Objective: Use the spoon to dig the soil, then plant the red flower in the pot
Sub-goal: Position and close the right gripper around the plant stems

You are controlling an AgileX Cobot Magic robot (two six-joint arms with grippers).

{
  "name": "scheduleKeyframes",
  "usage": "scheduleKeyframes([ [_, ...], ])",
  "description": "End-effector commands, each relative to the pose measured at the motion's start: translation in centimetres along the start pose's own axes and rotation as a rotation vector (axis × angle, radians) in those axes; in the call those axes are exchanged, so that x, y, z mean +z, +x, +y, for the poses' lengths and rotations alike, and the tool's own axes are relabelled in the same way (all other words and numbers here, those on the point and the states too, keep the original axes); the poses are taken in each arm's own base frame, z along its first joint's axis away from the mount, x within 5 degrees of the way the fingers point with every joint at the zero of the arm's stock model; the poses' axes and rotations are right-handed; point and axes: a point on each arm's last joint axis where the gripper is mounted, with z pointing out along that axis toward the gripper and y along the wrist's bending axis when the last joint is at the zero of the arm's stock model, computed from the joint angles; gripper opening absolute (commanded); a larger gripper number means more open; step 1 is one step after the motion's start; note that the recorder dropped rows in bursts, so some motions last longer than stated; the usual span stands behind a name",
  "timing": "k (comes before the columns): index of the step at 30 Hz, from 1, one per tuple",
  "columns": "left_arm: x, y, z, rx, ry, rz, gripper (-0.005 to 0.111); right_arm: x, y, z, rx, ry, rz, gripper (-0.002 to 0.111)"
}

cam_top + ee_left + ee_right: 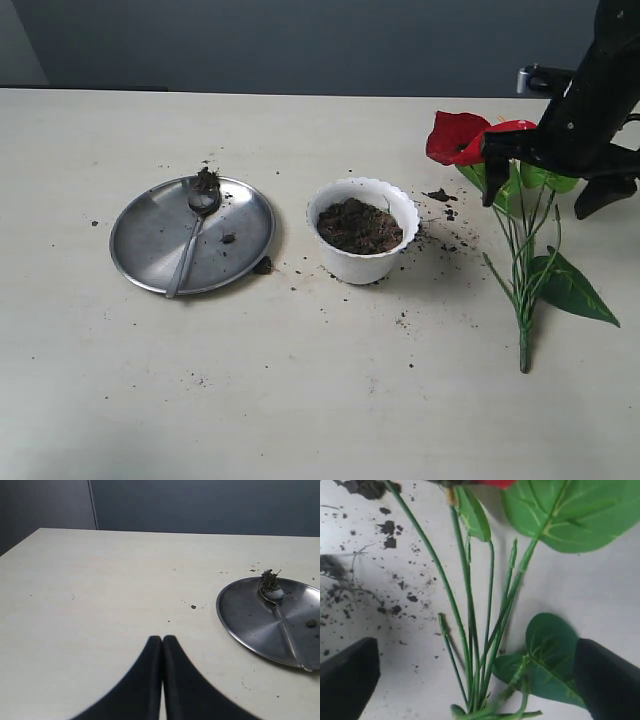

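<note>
Two bare stretches of table [300,400] gave you room: the whole lower frame and the upper left, its far edge along the top. Your right gripper [545,180] hung at upper right with its fingers spread wide, straddling the red flower [525,240], which lay flat just beneath it. The flower's long axis ran nearly up-down the frame, blooms toward the top, stem ends toward the bottom. At centre sat the pot [362,232], filled with soil [360,224]. Left of it, the spoon [192,235] rested on the steel plate [150,240]. Your left gripper [162,680] had its fingers pressed together, holding nothing.
</note>
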Motion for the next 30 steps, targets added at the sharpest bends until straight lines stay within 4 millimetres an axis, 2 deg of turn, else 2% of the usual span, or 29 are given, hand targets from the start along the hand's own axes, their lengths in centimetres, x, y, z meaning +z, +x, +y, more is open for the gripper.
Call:
scheduleKeyframes([
  [1,0.0,0.1,0.0,0.001,0.003,-0.009,0.000,0.8,-0.4,-0.4,-0.058,0.032,-0.015,0.103],
  [8,0.0,0.1,0.0,0.001,0.003,-0.009,0.000,2.5,-0.5,0.0,-0.015,-0.021,0.017,0.103],
  [30,0.0,0.1,0.0,0.001,0.003,-0.009,0.000,2.6,-1.5,-0.1,-0.058,-0.006,-0.085,0.103],
])
